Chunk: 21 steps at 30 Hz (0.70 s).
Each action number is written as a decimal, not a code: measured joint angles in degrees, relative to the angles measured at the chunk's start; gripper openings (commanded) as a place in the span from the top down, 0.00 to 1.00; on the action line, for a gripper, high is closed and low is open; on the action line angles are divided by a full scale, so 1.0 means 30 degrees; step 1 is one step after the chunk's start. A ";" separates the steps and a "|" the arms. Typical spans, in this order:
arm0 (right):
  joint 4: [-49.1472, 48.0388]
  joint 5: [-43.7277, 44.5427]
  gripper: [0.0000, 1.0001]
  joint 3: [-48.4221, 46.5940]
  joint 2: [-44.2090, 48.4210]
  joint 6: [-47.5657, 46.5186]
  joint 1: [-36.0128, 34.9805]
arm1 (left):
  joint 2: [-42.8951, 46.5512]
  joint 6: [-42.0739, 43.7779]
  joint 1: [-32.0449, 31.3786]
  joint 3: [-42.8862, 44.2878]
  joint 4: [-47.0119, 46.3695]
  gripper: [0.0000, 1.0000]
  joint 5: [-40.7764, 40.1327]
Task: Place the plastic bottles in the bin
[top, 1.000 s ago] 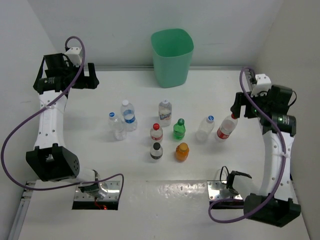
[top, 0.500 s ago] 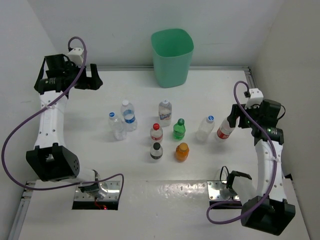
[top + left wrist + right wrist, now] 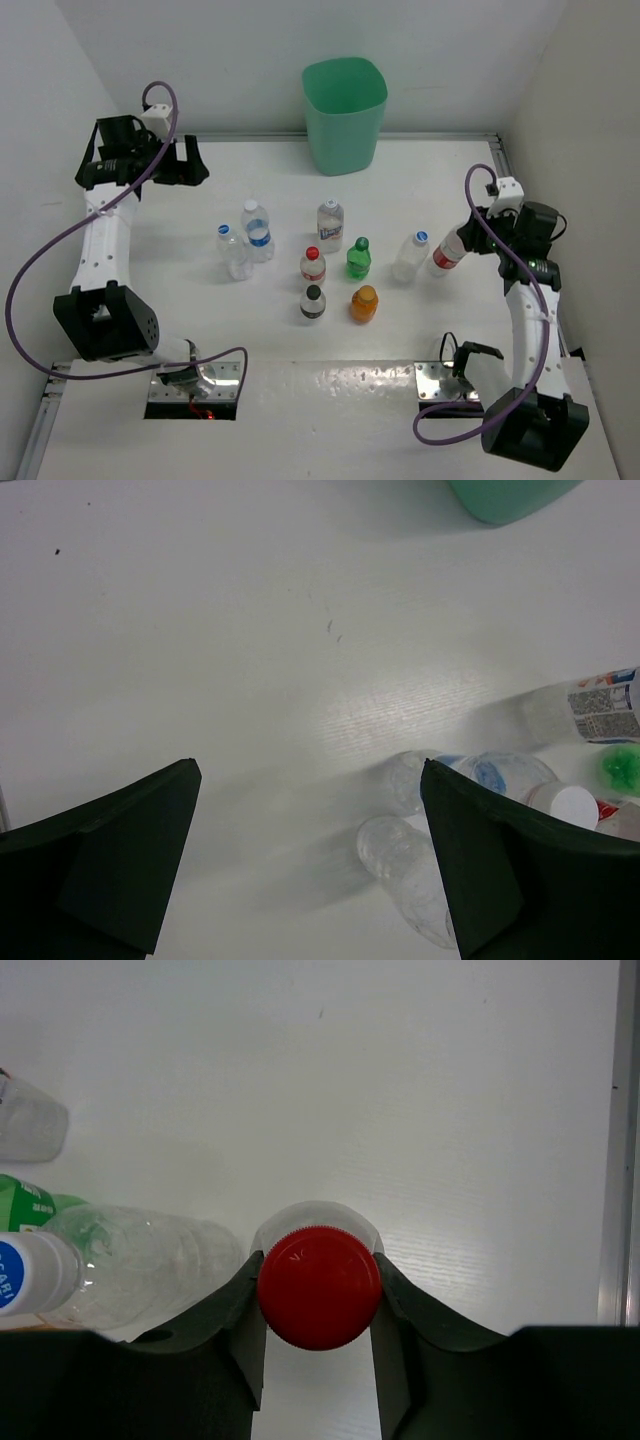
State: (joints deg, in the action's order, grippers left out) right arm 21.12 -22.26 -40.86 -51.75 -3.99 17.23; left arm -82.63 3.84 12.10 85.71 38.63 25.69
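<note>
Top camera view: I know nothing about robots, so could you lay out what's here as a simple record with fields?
Bin: mint-green plastic wastebasket, upright at the far edge of the white table
Bottles: nine small plastic bottles, clustered mid-table
Right arm: right gripper shut on clear red-capped bottle, the rightmost of the group
Left arm: left gripper open, holding nothing, over bare table left of the cluster
</note>
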 measured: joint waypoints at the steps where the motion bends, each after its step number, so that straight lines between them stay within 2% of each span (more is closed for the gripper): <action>1: -0.0109 -0.0102 0.87 -0.0036 -0.0007 0.0036 0.0000 | 0.0000 0.0007 0.0000 -0.0102 -0.0044 0.00 0.0007; 6: -0.0780 -0.0313 0.91 -0.2696 -0.1552 0.0867 -0.0313 | 0.0007 0.0291 0.0000 -0.0474 -0.0204 0.00 0.0138; 14: -0.4976 0.0707 0.95 -1.6218 -0.9799 0.3534 -0.3665 | 0.0590 0.1311 0.0321 -0.2404 -0.0474 0.02 0.1297; 17: -0.6178 0.1209 0.96 -1.9824 -1.2356 0.4473 -0.4896 | 0.1049 0.1537 0.0488 -0.2871 -0.0495 0.02 0.1610; 21: -0.7890 0.2040 0.98 -2.2826 -1.5402 0.4925 -0.6936 | 0.1865 0.1654 0.0772 -0.3082 -0.0940 0.02 0.1770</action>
State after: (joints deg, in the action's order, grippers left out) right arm -2.55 -16.14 -109.34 -97.95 10.79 -3.57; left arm -77.03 8.80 14.41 76.47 35.81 31.00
